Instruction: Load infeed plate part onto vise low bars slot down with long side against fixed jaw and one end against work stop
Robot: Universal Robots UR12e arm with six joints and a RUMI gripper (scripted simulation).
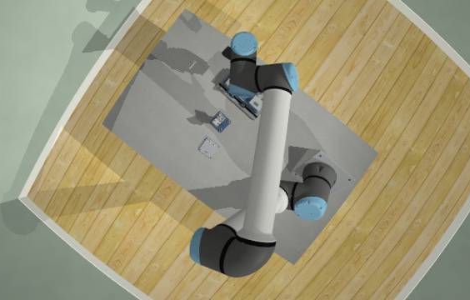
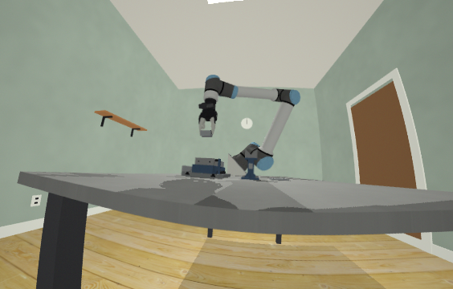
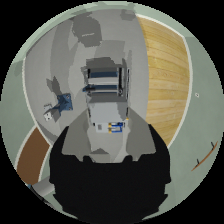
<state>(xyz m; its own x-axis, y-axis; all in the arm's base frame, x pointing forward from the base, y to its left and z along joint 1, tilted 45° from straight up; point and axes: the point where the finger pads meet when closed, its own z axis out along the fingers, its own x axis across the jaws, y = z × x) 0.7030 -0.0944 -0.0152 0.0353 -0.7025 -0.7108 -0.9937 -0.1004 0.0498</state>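
Note:
My gripper [image 2: 206, 132] hangs high above the table and is shut on the grey part [image 2: 206, 132], a small block held between the fingers. In the wrist view the part [image 3: 108, 119] sits between the two grey fingers, with the blue vise [image 3: 104, 81] far below it. The vise [image 2: 206, 165] stands on the table straight under the gripper, and in the top view [image 1: 245, 99] it is mostly hidden by the arm. I cannot tell which way the part's slot faces.
The blue V-block [image 1: 221, 122] and the empty grey infeed plate [image 1: 208, 147] lie on the table left of the arm. The robot base [image 1: 316, 183] stands at the table's right. A wall shelf [image 2: 120, 121] and a door [image 2: 383, 140] are far off.

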